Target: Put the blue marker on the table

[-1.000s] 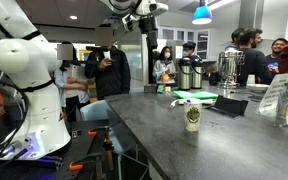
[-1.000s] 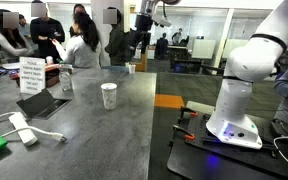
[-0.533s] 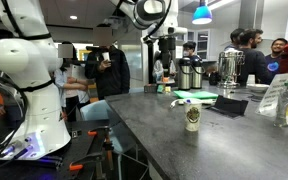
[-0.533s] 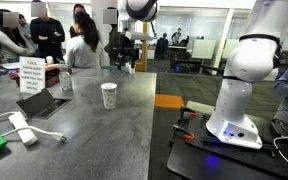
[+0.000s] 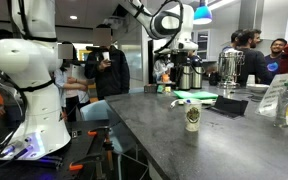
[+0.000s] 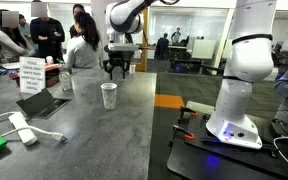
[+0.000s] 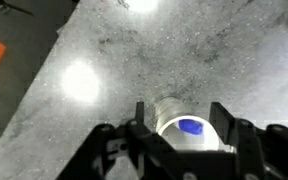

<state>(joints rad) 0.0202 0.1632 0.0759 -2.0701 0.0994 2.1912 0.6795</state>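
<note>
My fingers (image 7: pixel 142 122) hang spread wide and empty over the paper cup (image 7: pixel 164 108), near the desk (image 7: pixel 104 60) edge by my base, since the blue marker (image 7: pixel 191 127) stands inside.

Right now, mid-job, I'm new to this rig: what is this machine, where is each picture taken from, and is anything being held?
It is one white robot arm ending in a two-fingered gripper. Two pictures come from cameras standing outside the robot. The third looks down from the wrist, between the gripper's fingers. On the dark grey table stands a paper cup, and the wrist view shows the blue marker inside it. The gripper hangs open above the cup and holds nothing.
</note>
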